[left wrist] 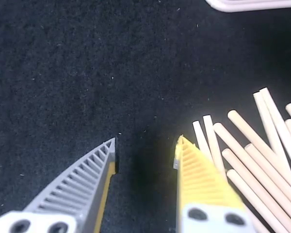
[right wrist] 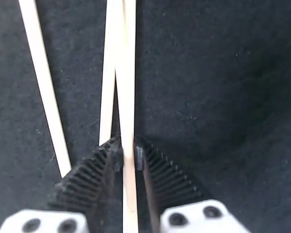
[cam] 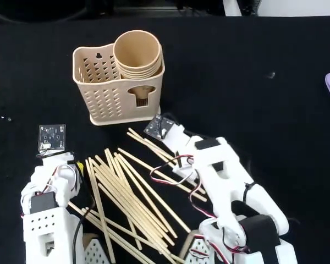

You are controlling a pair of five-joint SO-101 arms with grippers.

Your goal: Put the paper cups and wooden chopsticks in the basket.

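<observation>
Matt cloth tabletop [cam: 275,126], perforated plastic basket [cam: 107,98], matt paper cups [cam: 138,50], smooth bare wooden chopsticks [cam: 131,193], ribbed plastic fingers [left wrist: 200,178]

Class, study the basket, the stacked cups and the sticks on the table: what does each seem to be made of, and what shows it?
Basket: probably moulded plastic, beige, matte; even rows of holes and rounded rim.
Cups: likely paper, tan, dull; thin rolled rims, nested.
Chopsticks: seemingly pale bare wood or bamboo; straight, unvarnished, blunt-cut ends.
</observation>
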